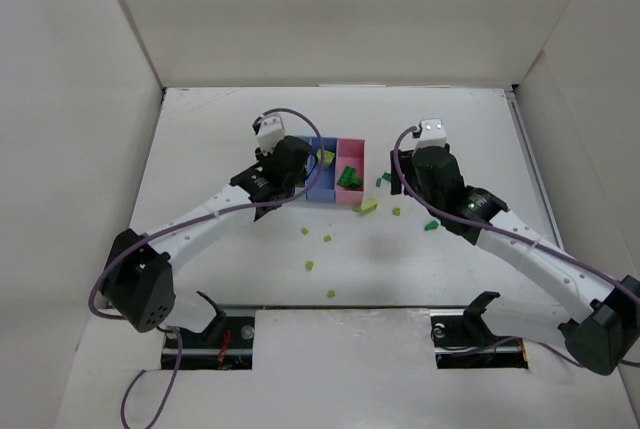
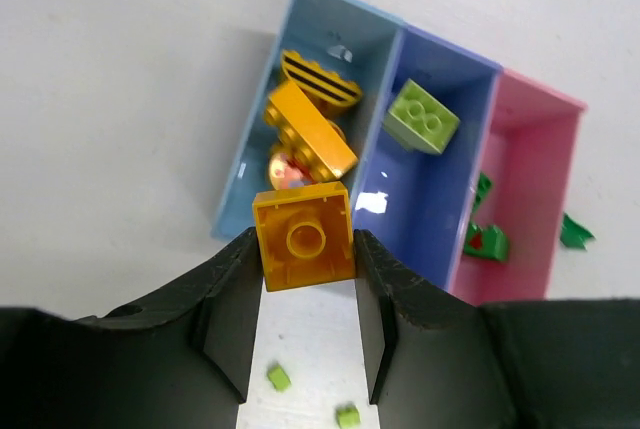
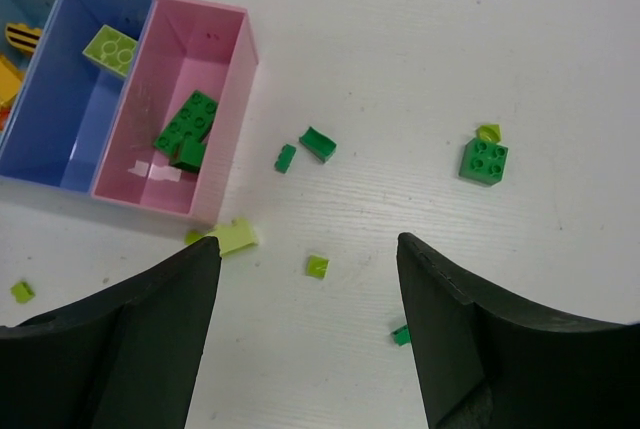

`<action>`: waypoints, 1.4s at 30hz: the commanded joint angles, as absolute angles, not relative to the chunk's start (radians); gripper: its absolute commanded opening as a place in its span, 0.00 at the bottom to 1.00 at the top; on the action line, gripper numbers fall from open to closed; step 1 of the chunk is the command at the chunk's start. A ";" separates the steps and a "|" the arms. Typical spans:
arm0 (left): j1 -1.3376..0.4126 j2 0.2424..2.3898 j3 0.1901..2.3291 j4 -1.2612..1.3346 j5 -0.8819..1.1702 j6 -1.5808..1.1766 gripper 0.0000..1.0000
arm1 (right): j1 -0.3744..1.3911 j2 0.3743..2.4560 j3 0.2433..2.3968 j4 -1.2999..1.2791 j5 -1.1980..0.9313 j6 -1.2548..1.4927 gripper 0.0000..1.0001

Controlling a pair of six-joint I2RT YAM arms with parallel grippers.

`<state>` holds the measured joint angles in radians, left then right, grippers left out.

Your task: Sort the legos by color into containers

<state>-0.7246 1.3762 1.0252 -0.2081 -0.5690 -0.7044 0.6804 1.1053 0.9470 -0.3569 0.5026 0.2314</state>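
My left gripper (image 2: 305,249) is shut on a yellow-orange lego (image 2: 303,237), held over the near end of the light blue bin (image 2: 262,139). That bin holds another yellow-orange brick (image 2: 310,134), a striped piece (image 2: 318,79) and a round piece (image 2: 287,171). One lime brick (image 2: 422,117) lies in the periwinkle bin (image 3: 75,109). Dark green bricks (image 3: 187,124) lie in the pink bin (image 3: 225,109). My right gripper (image 3: 308,249) is open above the table, right of the pink bin, over a tiny lime piece (image 3: 316,266).
Loose on the table are a dark green brick (image 3: 484,160), two small dark green pieces (image 3: 318,142), a lime piece (image 3: 232,237) at the pink bin's corner, and lime bits (image 1: 309,265) nearer the bases. White walls (image 1: 90,149) enclose the table.
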 commanded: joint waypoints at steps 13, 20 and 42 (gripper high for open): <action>-0.618 1.540 1.140 -0.181 -0.505 -0.626 0.44 | 0.577 1.144 0.940 -0.318 0.456 0.192 0.76; -0.609 1.540 1.131 -0.190 -0.494 -0.649 0.66 | 0.557 1.163 0.931 -0.318 0.425 0.183 0.77; -0.673 1.019 0.772 -0.252 -0.396 -0.752 1.00 | 0.626 1.340 0.753 0.004 0.054 -0.032 0.81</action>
<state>-0.6685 1.0550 0.8120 -0.2382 -0.4175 -0.7021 0.6182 1.2907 0.7387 -0.1123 0.0784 -0.0113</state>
